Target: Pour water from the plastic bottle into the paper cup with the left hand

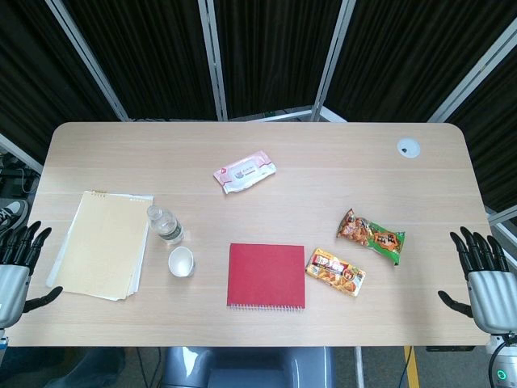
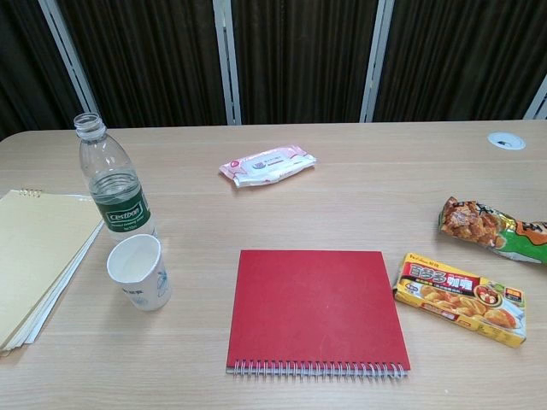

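A clear plastic bottle (image 1: 164,224) (image 2: 113,180) with a green label stands upright and uncapped at the table's left, partly filled with water. Just in front of it stands a white paper cup (image 1: 181,262) (image 2: 139,272), upright and looking empty. My left hand (image 1: 18,263) hovers off the table's left edge with fingers spread, holding nothing, well left of the bottle. My right hand (image 1: 483,273) is at the right edge, fingers spread and empty. Neither hand appears in the chest view.
A yellow paper pad (image 1: 101,243) (image 2: 34,256) lies left of the bottle. A red spiral notebook (image 1: 266,275) (image 2: 316,309) sits in the middle front, a wet-wipes pack (image 1: 244,171) (image 2: 267,165) behind it. A curry box (image 1: 335,271) (image 2: 461,299) and snack bag (image 1: 371,236) (image 2: 491,229) lie to the right.
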